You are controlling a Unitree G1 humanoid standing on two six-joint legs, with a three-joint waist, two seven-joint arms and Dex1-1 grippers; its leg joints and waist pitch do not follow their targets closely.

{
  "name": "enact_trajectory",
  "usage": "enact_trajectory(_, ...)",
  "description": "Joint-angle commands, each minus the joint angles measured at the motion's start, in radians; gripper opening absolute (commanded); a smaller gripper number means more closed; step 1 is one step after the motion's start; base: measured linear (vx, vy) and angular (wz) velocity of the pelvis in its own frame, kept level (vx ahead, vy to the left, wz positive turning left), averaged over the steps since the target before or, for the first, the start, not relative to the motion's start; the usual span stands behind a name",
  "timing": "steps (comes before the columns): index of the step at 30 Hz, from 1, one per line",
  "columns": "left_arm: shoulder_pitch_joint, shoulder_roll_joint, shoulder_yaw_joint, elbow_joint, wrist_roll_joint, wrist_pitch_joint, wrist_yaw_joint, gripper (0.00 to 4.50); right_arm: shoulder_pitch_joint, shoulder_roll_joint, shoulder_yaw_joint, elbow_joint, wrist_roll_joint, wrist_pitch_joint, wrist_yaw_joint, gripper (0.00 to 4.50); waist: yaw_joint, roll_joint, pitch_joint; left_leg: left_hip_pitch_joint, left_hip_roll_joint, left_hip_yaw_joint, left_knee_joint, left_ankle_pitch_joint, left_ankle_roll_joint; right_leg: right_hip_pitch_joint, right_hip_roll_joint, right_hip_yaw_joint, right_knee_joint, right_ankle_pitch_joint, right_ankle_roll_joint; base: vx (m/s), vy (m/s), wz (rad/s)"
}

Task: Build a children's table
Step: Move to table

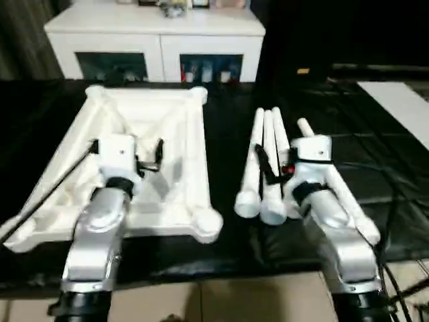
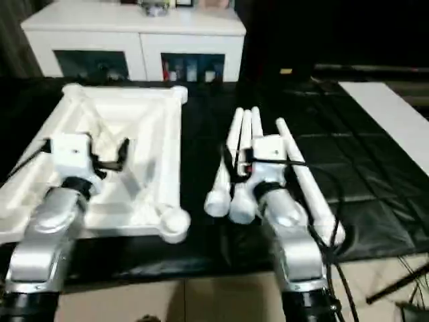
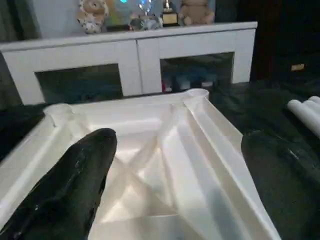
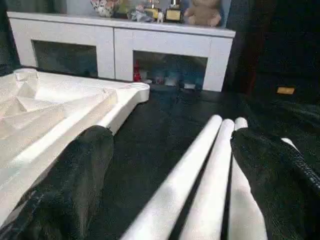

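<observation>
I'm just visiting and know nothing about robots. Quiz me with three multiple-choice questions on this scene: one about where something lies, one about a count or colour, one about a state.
1. Where do the loose legs lie relative to the table top?
A. On the robot's right of it
B. Stacked on it
C. On the floor

2. How many legs can be counted on the black-covered work table?
A. One
B. Four
C. Seven

3. How does the table top lie?
A. Standing on its legs
B. Ribbed underside up, sockets empty
C. Leaning on the cabinet

Answers:
1. A: the head views show the legs bundled beside the top, under the right gripper.
2. B: three lie together and a fourth lies partly under the right arm.
3. B: the left wrist view shows the X-braces facing up beneath the open left gripper.
</observation>
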Motion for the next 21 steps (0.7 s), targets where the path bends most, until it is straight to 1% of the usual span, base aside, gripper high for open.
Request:
enact_trajectory(1,-0.007,-0.010,-0.022,-0.018,0.004,0.004,-0.001,4.50,0.002,-0.012,-0.016,0.000,-0.006,-0.001,0.002,4.17,-0.019,-0.003,-0.043,0.058,0.138,-0.061,-0.203,-0.450,0.064,0.002,-0.012,-0.002,-0.035,-0.039,0.031,-0.101,0.169,-0.07)
enact_trajectory(2,-0.004,-0.009,-0.023,-0.022,0.004,0.005,0.002,4.50,-0.002,-0.011,-0.017,0.006,-0.007,-0.001,0.002,4.17,0.000,-0.079,-0.065,0.003,0.111,-0.050,-0.107,-0.488,-0.041,0.042,-0.189,0.121,-0.161,-0.202,0.081,-0.132,0.125,-0.04)
enact_trajectory(3,-0.003,-0.009,-0.024,-0.023,0.004,0.006,0.003,4.50,-0.003,-0.010,-0.017,0.007,-0.007,-0.001,0.002,4.17,0.046,-0.062,-0.052,-0.012,0.067,-0.086,0.121,-0.358,-0.075,-0.002,-0.341,0.221,-0.274,-0.335,0.063,-0.039,0.098,-0.16)
enact_trajectory(4,-0.001,-0.009,-0.024,-0.025,0.006,0.006,0.004,4.50,-0.005,-0.010,-0.018,0.010,-0.006,-0.003,0.000,4.17,-0.013,-0.059,-0.046,-0.098,0.039,-0.165,0.243,-0.230,-0.142,0.054,-0.332,0.184,-0.268,-0.471,0.075,-0.039,0.098,-0.16)
enact_trajectory(5,-0.001,-0.009,-0.024,-0.026,0.006,0.007,0.005,4.50,-0.006,-0.009,-0.018,0.011,-0.007,-0.003,-0.001,4.17,0.012,-0.033,-0.051,-0.100,0.033,-0.175,0.236,-0.181,-0.197,0.074,-0.303,0.158,-0.252,-0.500,0.034,-0.010,0.188,-0.41)
enact_trajectory(6,0.001,-0.010,-0.023,-0.026,0.007,0.008,0.007,4.50,-0.008,-0.009,-0.019,0.013,-0.007,-0.004,-0.003,4.17,0.007,-0.054,-0.026,-0.066,0.059,-0.168,0.193,-0.230,-0.210,0.061,-0.273,0.122,-0.266,-0.515,-0.074,-0.099,0.268,-0.32)
enact_trajectory(7,0.001,-0.012,-0.021,-0.026,0.006,0.008,0.007,4.50,-0.009,-0.009,-0.019,0.015,-0.005,-0.005,-0.004,4.17,0.005,-0.041,-0.023,0.000,0.074,-0.142,0.098,-0.219,-0.165,0.048,-0.210,0.059,-0.274,-0.549,-0.160,-0.099,0.268,-0.32)
enact_trajectory(8,0.001,-0.013,-0.021,-0.025,0.006,0.008,0.007,4.50,-0.010,-0.011,-0.019,0.016,-0.005,-0.006,-0.004,4.17,-0.003,-0.017,-0.030,0.021,0.085,-0.144,0.042,-0.251,-0.121,0.062,-0.183,0.043,-0.266,-0.537,-0.175,-0.096,0.315,-0.06)
enact_trajectory(9,0.002,-0.015,-0.025,-0.025,0.010,0.000,0.006,4.50,-0.010,-0.012,-0.019,0.018,-0.005,-0.009,-0.004,4.17,-0.067,0.029,-0.043,0.089,0.112,-0.146,-0.091,-0.381,0.026,-0.009,0.011,-0.008,-0.115,-0.232,-0.139,-0.099,0.293,0.11)
enact_trajectory(10,0.004,-0.004,-0.042,-0.030,0.033,-0.012,0.004,4.50,-0.011,-0.013,-0.021,0.019,-0.003,-0.010,-0.004,4.17,-0.077,0.038,-0.039,0.077,0.122,-0.158,-0.121,-0.439,0.028,-0.006,0.017,-0.010,-0.064,-0.123,-0.117,-0.099,0.293,0.11)
enact_trajectory(11,0.005,0.014,-0.069,-0.033,0.077,-0.021,0.008,4.50,-0.011,-0.013,-0.022,0.019,-0.003,-0.011,-0.004,4.17,-0.075,0.043,-0.037,0.075,0.126,-0.162,-0.130,-0.470,0.029,-0.005,0.024,-0.013,-0.048,-0.042,-0.105,-0.094,0.240,0.06)
enact_trajectory(12,0.005,0.016,-0.073,-0.033,0.082,-0.021,0.009,4.50,-0.011,-0.014,-0.022,0.019,-0.003,-0.012,-0.004,4.17,-0.068,0.038,-0.031,0.073,0.159,-0.183,-0.126,-0.493,-0.031,0.000,-0.002,0.009,-0.097,0.102,-0.098,-0.074,0.225,0.02)
enact_trajectory(13,0.006,0.022,-0.086,-0.033,0.100,-0.019,0.011,4.50,-0.012,-0.014,-0.023,0.020,-0.003,-0.013,-0.003,4.17,-0.060,0.036,-0.031,0.071,0.165,-0.186,-0.127,-0.519,-0.091,0.007,-0.014,0.022,-0.113,0.124,-0.096,-0.074,0.225,0.02)
enact_trajectory(14,0.006,0.004,-0.078,-0.029,0.080,-0.013,0.019,4.50,-0.014,-0.014,-0.024,0.021,-0.004,-0.015,-0.004,4.17,-0.061,0.033,-0.040,0.077,0.180,-0.200,-0.127,-0.519,-0.151,0.021,-0.028,0.036,-0.129,0.145,-0.090,-0.072,0.159,0.09)
enact_trajectory(15,0.006,-0.013,-0.066,-0.027,0.059,-0.007,0.025,4.50,-0.014,-0.014,-0.026,0.021,-0.005,-0.017,-0.004,4.17,-0.063,0.039,-0.039,0.083,0.235,-0.224,-0.162,-0.585,-0.286,0.012,-0.009,0.041,-0.101,0.057,-0.049,-0.075,0.114,0.13)
enact_trajectory(16,0.004,-0.018,-0.062,-0.026,0.052,-0.006,0.027,4.50,-0.013,-0.014,-0.027,0.019,-0.004,-0.017,-0.004,4.17,-0.062,0.042,-0.039,0.080,0.247,-0.228,-0.176,-0.580,-0.285,0.007,-0.001,0.039,-0.079,0.031,-0.021,-0.075,0.114,0.13)
enact_trajectory(17,0.002,-0.016,-0.063,-0.025,0.053,-0.006,0.027,4.50,-0.013,-0.014,-0.029,0.018,-0.004,-0.018,-0.005,4.17,-0.056,0.038,-0.041,0.075,0.266,-0.230,-0.193,-0.537,-0.249,-0.013,0.004,0.039,-0.044,0.002,0.006,-0.071,0.054,0.14)
enact_trajectory(18,0.001,-0.013,-0.067,-0.026,0.057,-0.007,0.025,4.50,-0.012,-0.014,-0.030,0.017,-0.004,-0.019,-0.004,4.17,-0.052,0.039,-0.042,0.071,0.262,-0.223,-0.192,-0.524,-0.218,-0.018,0.007,0.040,-0.031,-0.015,0.015,-0.069,-0.027,0.13)
enact_trajectory(19,0.000,-0.014,-0.069,-0.025,0.051,-0.013,0.017,4.50,-0.011,-0.014,-0.032,0.017,-0.005,-0.020,-0.004,4.17,-0.047,0.039,-0.044,0.065,0.241,-0.204,-0.193,-0.544,-0.161,-0.014,0.007,0.045,-0.030,-0.034,0.010,-0.069,-0.027,0.13)
enact_trajectory(20,0.000,-0.014,-0.069,-0.025,0.050,-0.014,0.015,4.50,-0.011,-0.014,-0.032,0.017,-0.005,-0.020,-0.004,4.17,-0.047,0.032,-0.045,0.063,0.225,-0.199,-0.190,-0.558,-0.118,-0.006,0.001,0.055,-0.044,-0.036,0.007,-0.058,-0.105,0.04)
enact_trajectory(21,0.000,-0.018,-0.066,-0.027,0.050,-0.009,0.020,4.50,-0.010,-0.016,-0.032,0.018,-0.006,-0.021,-0.006,4.17,-0.045,0.017,-0.050,0.064,0.181,-0.189,-0.168,-0.540,-0.047,0.004,-0.024,0.075,-0.101,-0.024,-0.022,-0.046,-0.173,-0.06)
